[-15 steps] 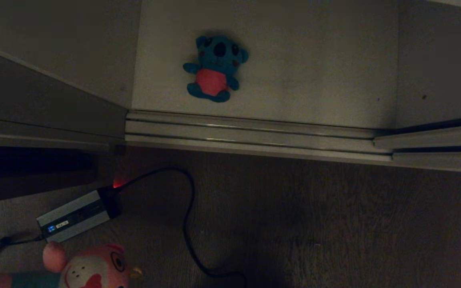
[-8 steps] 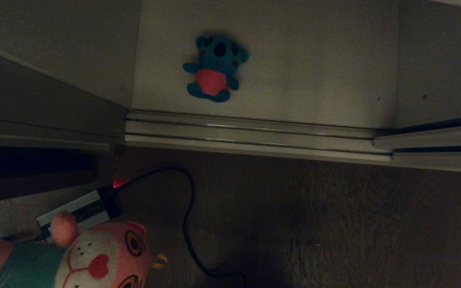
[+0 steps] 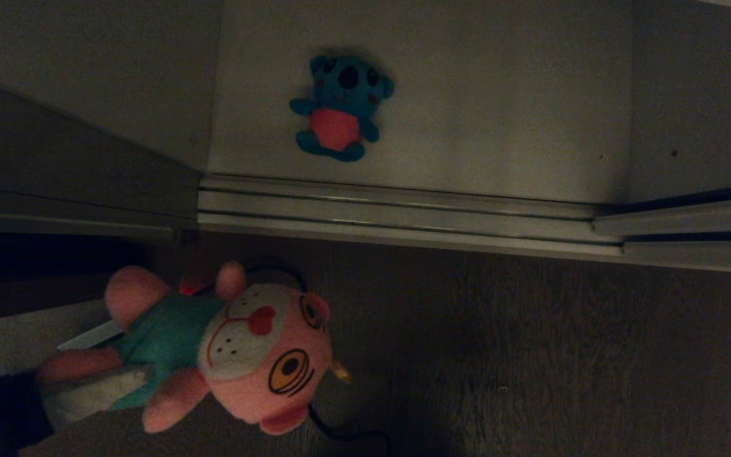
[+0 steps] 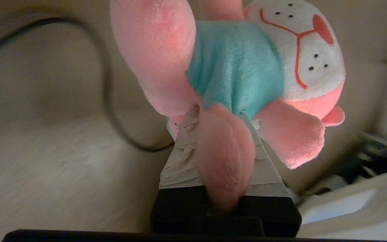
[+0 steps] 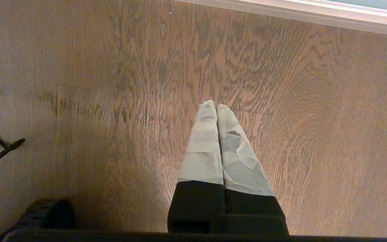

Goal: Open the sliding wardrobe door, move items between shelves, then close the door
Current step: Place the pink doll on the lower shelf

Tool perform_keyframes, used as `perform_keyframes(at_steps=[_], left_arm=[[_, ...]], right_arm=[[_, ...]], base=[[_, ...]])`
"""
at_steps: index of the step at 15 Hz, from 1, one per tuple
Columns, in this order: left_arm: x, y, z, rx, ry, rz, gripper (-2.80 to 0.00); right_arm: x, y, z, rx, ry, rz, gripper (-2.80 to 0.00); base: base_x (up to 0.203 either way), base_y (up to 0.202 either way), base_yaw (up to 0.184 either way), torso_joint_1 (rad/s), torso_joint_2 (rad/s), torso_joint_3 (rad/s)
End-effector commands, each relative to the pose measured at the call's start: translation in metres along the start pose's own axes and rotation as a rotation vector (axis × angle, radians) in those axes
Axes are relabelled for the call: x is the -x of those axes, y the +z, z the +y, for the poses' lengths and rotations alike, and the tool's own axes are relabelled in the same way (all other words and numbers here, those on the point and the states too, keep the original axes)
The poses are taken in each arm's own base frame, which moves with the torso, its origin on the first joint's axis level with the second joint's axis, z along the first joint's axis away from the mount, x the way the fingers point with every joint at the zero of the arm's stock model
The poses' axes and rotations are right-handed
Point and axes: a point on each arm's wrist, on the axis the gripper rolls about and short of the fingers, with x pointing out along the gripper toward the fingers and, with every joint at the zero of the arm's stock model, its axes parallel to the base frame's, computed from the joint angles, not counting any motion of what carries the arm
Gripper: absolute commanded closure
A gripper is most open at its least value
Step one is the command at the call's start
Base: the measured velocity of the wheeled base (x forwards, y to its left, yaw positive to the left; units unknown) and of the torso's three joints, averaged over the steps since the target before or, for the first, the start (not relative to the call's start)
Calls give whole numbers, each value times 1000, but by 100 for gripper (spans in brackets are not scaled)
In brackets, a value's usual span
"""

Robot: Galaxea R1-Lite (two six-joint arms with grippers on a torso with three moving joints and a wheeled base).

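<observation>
Two toys concern us: the pink plush toy (image 3: 213, 346) at seven o'clock in the head view, over the wooden floor (image 3: 530, 355), pinched by one leg in our left gripper (image 4: 213, 134), and the teal-blue plush toy (image 3: 340, 108) at twelve o'clock on the bottom shelf (image 3: 499, 114). We judge the grip thin (only a soft limb); a swing could slip it free, or snag the black cable (image 4: 106, 84). Our right gripper (image 5: 215, 111) hangs closed, empty.

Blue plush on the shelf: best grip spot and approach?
Take the blue plush across its red belly, coming from above and the open front over the door track. It lies flat on its back on the shelf, and the belly looks narrower than the head.
</observation>
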Motion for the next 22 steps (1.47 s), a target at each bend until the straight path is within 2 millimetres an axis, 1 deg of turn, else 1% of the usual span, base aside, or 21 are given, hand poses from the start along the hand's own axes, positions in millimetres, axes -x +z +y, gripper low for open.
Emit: perform_keyframes(at_steps=[1,3,6,8,10,14,16,18,20,21,22], left_arm=[[-48,11,14,47,-99,121,0],[-78,22,8,29,-155,146,0],[-123,40,-4,13,-168,152,0],[-148,52,-13,13,-164,142,0],[-176,57,-19,24,-130,130,0],[-229,81,-25,71,36,-8,0],[-256,94,-31,108,128,-115,0],[-275,106,-38,141,195,-204,0],[-295,114,-42,173,257,-289,0],[-301,116,-49,183,272,-321,0],[-309,113,-62,188,275,-332,0]], right_arm=[[0,-1,0,0,0,3,0],[0,-1,0,0,0,3,0],[0,-1,0,0,0,3,0],[0,-1,0,0,0,3,0],[0,-1,0,0,0,3,0],[0,-1,0,0,0,3,0],[0,-1,0,0,0,3,0],[0,-1,0,0,0,3,0],[0,-1,0,1,0,3,0],[0,-1,0,0,2,3,0],[0,-1,0,0,0,3,0]], base=[[0,0,0,0,0,0],[0,0,0,0,0,0],[0,0,0,0,0,0],[0,0,0,0,0,0],[0,0,0,0,0,0],[0,0,0,0,0,0],[0,0,0,0,0,0],[0,0,0,0,0,0],[0,0,0,0,0,0],[0,0,0,0,0,0],[0,0,0,0,0,0]])
